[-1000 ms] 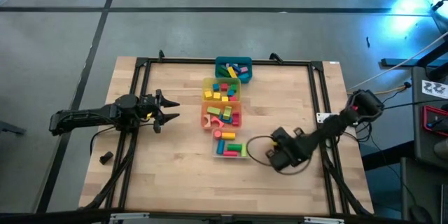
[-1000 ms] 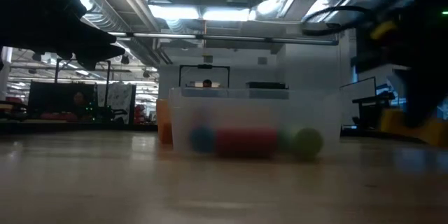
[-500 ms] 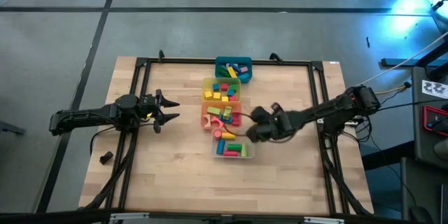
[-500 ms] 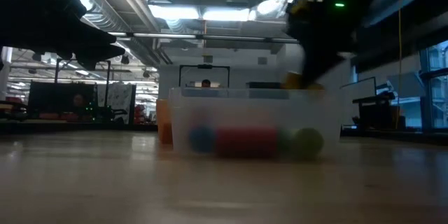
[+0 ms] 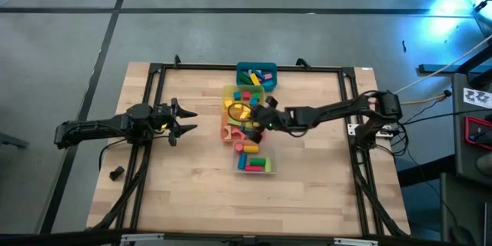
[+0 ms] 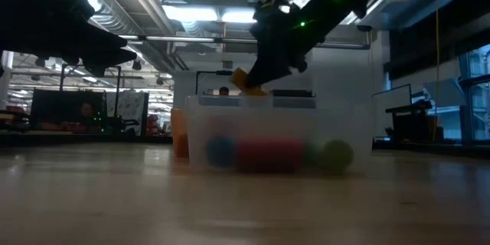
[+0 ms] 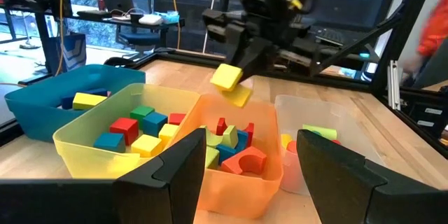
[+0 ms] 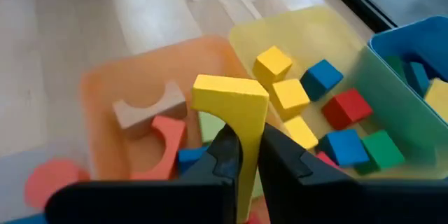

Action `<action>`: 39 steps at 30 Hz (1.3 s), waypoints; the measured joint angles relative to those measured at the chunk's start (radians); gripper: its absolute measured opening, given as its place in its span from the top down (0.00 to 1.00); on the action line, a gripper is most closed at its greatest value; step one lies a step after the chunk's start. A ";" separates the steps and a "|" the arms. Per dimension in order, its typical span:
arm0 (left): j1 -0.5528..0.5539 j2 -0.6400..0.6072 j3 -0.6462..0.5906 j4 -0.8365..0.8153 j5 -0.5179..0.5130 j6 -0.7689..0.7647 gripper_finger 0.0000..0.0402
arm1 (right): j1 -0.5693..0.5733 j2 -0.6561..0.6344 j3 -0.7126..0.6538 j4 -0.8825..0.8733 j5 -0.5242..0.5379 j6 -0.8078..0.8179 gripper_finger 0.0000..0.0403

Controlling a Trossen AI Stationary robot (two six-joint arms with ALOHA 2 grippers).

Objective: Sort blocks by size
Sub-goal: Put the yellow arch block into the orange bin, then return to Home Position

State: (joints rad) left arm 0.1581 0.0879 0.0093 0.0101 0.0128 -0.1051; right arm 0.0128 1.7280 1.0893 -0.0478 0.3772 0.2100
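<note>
Left gripper (image 5: pixel 187 120), jaws spread and empty, hovers over bare table (image 5: pixel 192 192) to the left of the bin row. Four bins run in a line: teal bin (image 5: pixel 256 76), yellow bin (image 5: pixel 242 98), orange bin (image 5: pixel 244 127) and clear bin (image 5: pixel 254 161), each holding sorted blocks (image 7: pixel 126 129). Right gripper (image 5: pixel 261 116), jaws closed on a yellow block (image 8: pixel 234 105), hangs above the orange bin beside the yellow one. A second ago this arm was low over the table right of the clear bin; it has since swung across the row.
</note>
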 joint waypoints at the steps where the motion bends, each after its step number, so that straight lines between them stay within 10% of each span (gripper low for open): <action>1: 0.000 0.000 0.000 0.000 0.000 0.000 0.48 | -0.010 0.005 0.000 0.012 -0.012 -0.003 0.91; 17: 0.000 0.001 0.000 0.000 0.000 0.000 0.48 | -0.033 -0.022 0.028 -0.095 -0.057 -0.068 0.56; 26: 0.000 0.001 0.000 0.000 0.000 0.000 0.48 | -0.033 -0.209 0.180 -0.551 -0.022 -0.103 0.54; 39: 0.000 0.001 0.000 0.000 0.000 0.000 0.48 | -0.033 -0.616 0.045 -0.836 0.106 -0.099 0.54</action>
State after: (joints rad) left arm 0.1585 0.0887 0.0093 0.0101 0.0131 -0.1051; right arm -0.0200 1.1125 1.1345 -0.8836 0.4828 0.1109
